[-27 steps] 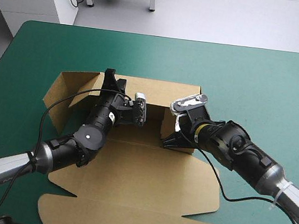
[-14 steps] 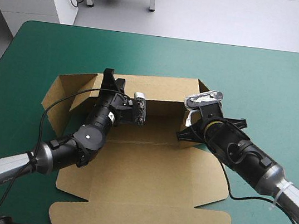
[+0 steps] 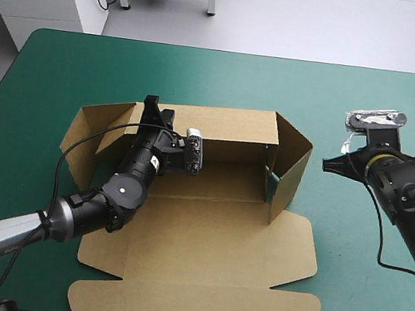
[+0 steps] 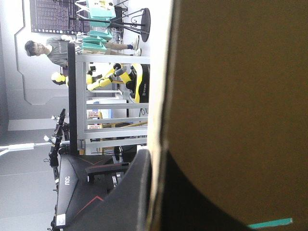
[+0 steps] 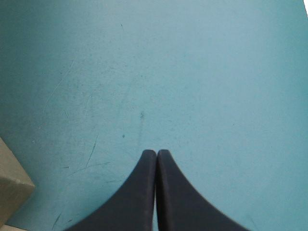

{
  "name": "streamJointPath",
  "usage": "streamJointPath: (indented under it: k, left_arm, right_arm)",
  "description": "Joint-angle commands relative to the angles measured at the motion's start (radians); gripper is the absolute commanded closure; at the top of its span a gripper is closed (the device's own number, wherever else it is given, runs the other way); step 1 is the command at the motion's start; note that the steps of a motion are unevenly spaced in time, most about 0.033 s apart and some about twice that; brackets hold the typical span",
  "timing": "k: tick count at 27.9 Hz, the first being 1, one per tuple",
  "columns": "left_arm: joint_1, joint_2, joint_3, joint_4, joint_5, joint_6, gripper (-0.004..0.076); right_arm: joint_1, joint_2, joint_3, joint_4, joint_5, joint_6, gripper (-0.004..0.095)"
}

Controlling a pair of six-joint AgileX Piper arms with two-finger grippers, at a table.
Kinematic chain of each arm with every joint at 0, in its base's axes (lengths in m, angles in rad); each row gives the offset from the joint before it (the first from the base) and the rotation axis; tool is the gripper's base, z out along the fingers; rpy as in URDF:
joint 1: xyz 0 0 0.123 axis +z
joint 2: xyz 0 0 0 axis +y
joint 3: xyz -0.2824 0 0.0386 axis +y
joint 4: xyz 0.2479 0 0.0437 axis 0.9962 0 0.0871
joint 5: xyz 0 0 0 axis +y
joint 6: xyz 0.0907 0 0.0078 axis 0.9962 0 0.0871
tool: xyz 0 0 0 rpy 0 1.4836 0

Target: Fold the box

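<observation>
The brown box (image 3: 204,233) is sitting on the tabletop (image 3: 357,92), back and right walls raised. Our left pincer (image 3: 155,112) is clamping the back wall's rim; our right pincer (image 5: 156,153) is hovering clenched, empty, beside it. We are judging the board light and stiff (hinging at creases), so flap edges suit gripping.

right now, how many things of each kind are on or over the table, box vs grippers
box: 1
grippers: 2 (left gripper shut on the box, right gripper shut, clear of the box)
total: 3
</observation>
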Motion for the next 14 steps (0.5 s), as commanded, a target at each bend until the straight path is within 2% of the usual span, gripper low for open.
streamJointPath:
  k: [1,7,11,14]
  left_arm:
    - [-0.004,-0.029,-0.028,0.035,0.035,-0.013,0.0723]
    - [-0.004,-0.029,-0.028,0.046,0.025,-0.016,0.0723]
    - [-0.004,-0.029,-0.028,0.046,0.025,-0.016,0.0723]
    - [-0.004,-0.029,-0.028,0.044,0.025,-0.016,0.0723]
  right_arm:
    - [-0.031,-0.070,-0.029,0.059,-0.075,-0.103,0.0928]
    - [-0.033,-0.113,-0.030,0.281,-0.194,-0.291,0.0928]
    - [-0.064,-0.080,-0.030,0.460,-0.184,-0.457,0.0928]
    - [-0.116,-0.052,-0.030,0.644,-0.161,-0.619,0.0928]
